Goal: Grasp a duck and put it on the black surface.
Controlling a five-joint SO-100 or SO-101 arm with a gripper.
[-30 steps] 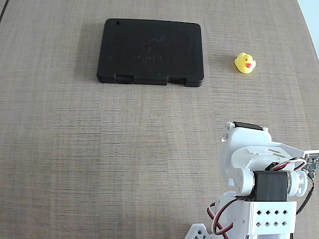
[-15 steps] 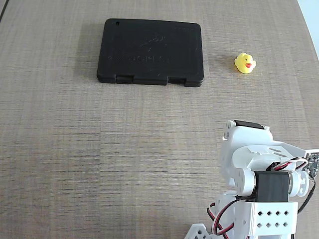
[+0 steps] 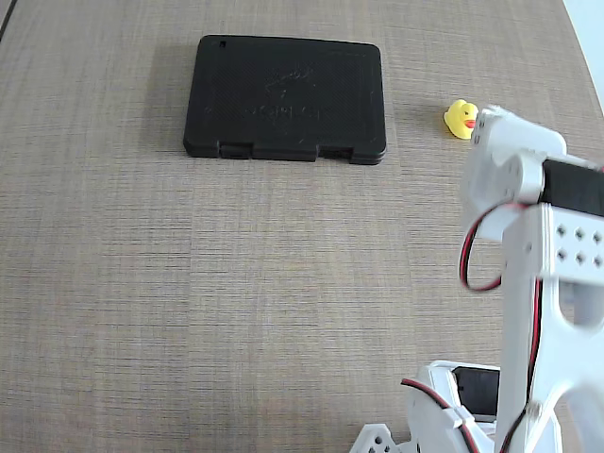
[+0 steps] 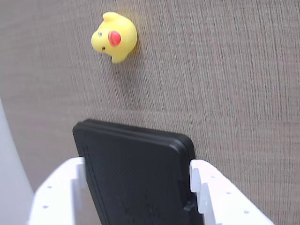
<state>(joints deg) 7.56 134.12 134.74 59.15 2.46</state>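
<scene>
The duck [image 3: 461, 119] is a tiny yellow rubber duck with an orange-red beak. It stands on the table just right of the black surface [image 3: 286, 97], a flat matte black slab with notched tabs along its near edge. In the wrist view the duck [image 4: 114, 37] is at the upper left and the black surface [image 4: 136, 183] shows between the two white fingers. My gripper [image 4: 137, 164] is open and empty, apart from both things. In the fixed view the arm's white head [image 3: 514, 156] hangs close to the right of the duck, and the fingers do not show there.
The table [image 3: 236, 283] is a brown woven-look surface. The arm's base and lower links [image 3: 510, 396] with red and black wires fill the lower right of the fixed view. A pale edge [image 3: 590, 38] runs along the far right.
</scene>
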